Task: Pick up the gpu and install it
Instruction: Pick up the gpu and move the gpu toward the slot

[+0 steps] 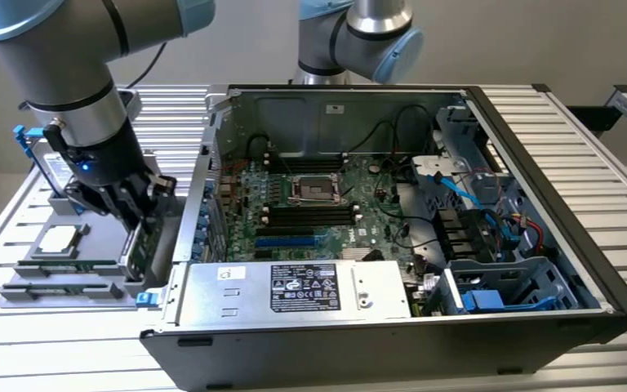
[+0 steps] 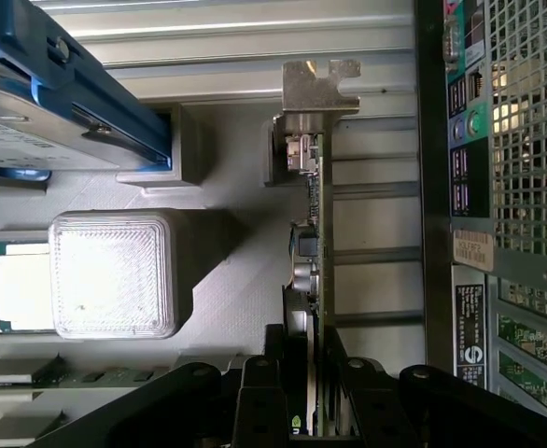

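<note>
The gpu (image 1: 140, 245) stands on edge in the grey parts tray (image 1: 20, 220), just outside the open computer case (image 1: 542, 204) on the exterior view's left. My gripper (image 1: 131, 214) reaches down from above and is shut on its upper edge. In the wrist view the gpu (image 2: 315, 187) shows edge-on, with its silver bracket at the far end. There my gripper (image 2: 313, 392) has one black finger on each face of the card. The motherboard (image 1: 313, 204) lies flat inside the case, with a blue slot (image 1: 286, 242) near its front.
The tray also holds a processor chip (image 1: 55, 239), thin memory sticks (image 1: 63, 265) and a blue-framed hard drive (image 2: 31, 103). The case's perforated wall (image 2: 525, 140) stands close beside the card. A second arm (image 1: 357, 37) hangs behind the case. A silver power supply (image 1: 291, 290) fills the left part of the case's front.
</note>
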`<action>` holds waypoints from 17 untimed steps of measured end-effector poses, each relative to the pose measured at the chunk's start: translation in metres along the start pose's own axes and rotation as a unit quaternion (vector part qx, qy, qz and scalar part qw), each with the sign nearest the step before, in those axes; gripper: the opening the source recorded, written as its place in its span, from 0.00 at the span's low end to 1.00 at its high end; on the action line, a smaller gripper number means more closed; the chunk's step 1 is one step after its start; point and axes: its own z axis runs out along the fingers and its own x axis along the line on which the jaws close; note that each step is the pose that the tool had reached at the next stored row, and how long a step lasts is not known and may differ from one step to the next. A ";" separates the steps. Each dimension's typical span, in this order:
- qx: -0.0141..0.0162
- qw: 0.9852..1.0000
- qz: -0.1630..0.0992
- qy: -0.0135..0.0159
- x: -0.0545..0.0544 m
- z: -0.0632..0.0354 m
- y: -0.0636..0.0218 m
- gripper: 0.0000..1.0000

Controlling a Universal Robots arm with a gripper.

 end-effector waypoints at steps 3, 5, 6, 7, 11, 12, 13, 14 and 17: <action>0.000 1.000 0.000 0.000 0.000 -0.0036 0.0001 0.27; 0.000 1.000 0.000 0.000 0.000 -0.0061 0.0002 0.27; -0.001 1.000 0.000 0.000 0.000 -0.0074 0.0002 0.27; -0.001 1.000 0.000 0.000 0.000 -0.0088 0.0003 0.27; -0.002 1.000 0.000 0.000 0.000 -0.0154 0.0004 0.27; -0.002 1.000 0.000 0.000 0.000 -0.0172 0.0004 0.27; -0.002 1.000 0.000 0.000 0.000 -0.0191 0.0005 0.27; -0.003 1.000 0.000 0.000 0.000 -0.0214 0.0005 0.27; -0.003 1.000 0.000 0.000 0.000 -0.0289 0.0007 0.27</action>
